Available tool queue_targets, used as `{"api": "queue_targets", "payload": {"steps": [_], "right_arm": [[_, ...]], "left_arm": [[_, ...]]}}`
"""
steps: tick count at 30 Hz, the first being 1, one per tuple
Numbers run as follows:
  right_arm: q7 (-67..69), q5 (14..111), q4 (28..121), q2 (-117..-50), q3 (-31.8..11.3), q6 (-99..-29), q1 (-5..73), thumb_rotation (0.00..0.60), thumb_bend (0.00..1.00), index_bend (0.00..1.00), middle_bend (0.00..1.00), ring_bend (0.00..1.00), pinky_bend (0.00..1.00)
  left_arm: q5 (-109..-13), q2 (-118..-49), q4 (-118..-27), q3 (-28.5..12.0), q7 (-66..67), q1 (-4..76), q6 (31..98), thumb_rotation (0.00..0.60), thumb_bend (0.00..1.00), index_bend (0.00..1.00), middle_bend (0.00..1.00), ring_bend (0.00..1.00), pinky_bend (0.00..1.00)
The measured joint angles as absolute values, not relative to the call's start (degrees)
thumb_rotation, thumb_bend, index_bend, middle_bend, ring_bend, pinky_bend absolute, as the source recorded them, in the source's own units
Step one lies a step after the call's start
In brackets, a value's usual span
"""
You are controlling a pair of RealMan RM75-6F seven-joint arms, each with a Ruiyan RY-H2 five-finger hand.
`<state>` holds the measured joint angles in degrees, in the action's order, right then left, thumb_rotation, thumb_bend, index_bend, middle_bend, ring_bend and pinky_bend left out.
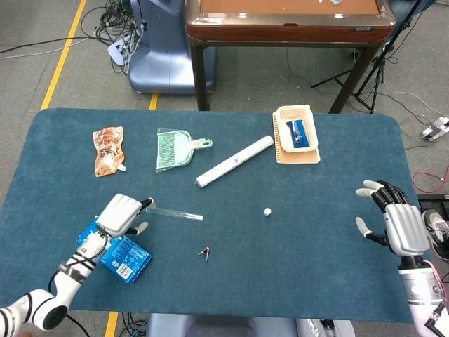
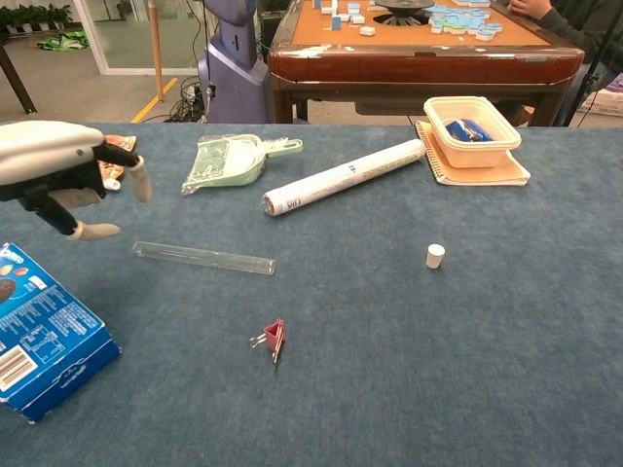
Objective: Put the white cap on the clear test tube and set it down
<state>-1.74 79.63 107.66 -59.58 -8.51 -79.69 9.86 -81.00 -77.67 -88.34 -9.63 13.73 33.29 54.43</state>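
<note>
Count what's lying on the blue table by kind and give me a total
Test tube: 1
White cap: 1
Cookie box: 1
Binder clip: 1
Paper roll: 1
Dustpan: 1
Snack pouch: 1
Tray on a notebook: 2
Total: 9

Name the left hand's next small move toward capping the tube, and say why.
Probably lower the left hand onto the near end of the clear test tube and grip it: the hand hovers open there, the tube lies flat, and the white cap stands apart.
</note>
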Motion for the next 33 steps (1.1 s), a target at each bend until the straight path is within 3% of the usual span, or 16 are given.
{"api": "queue_targets", "payload": {"steps": [8, 18, 33], "right_arm": [[-0.84, 78.96, 106.63, -59.70, -8.56, -78.61, 10.45, 0.600, 0.33, 0.32, 0.20, 0.13, 0.17], [0.66, 78.41, 104.92, -60.29, -8.55, -77.50, 11.07, 0.600, 0.33, 0.32, 0.20, 0.13, 0.17], [2.13, 77.58, 103.36, -60.62, -8.02, -76.81, 10.92, 0.600, 0.33, 0.32, 0.20, 0.13, 0.17]], "left_arm": [[-73.82, -83.94, -82.85, -11.26, 17.68, 38.36, 49.77, 0.600, 0.25, 0.43, 1.00, 0.96, 1.00], [-61.85, -90.52, -78.64, -11.88, 27.02, 43.16, 46.57, 0.600, 0.25, 0.46, 1.00, 0.96, 1.00], [-51.28, -96.96, -72.95, -11.21, 32.59, 47.57, 46.79, 0.600, 0.25, 0.48, 1.00, 0.97, 1.00]]}}
